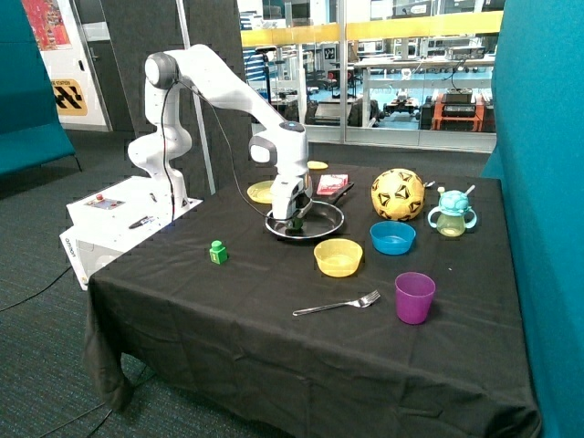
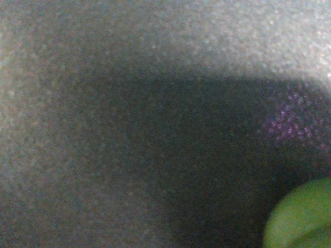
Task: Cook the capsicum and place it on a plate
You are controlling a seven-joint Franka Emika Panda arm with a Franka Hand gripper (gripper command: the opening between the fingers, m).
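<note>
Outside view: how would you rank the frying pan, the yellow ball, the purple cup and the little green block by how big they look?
1. frying pan, with the gripper down in it
2. yellow ball
3. purple cup, though it stands nearer the camera
4. green block

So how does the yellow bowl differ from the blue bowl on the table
The round yellow plastic bowl sits nearer the front edge of the table, close to the metal fork; the round blue plastic bowl sits further back, beside the yellow patterned ball. They differ in colour, and the yellow bowl looks slightly wider. Both stand upright, and nothing shows inside either. The end effector is at the dark frying pan, touching neither bowl.
</note>
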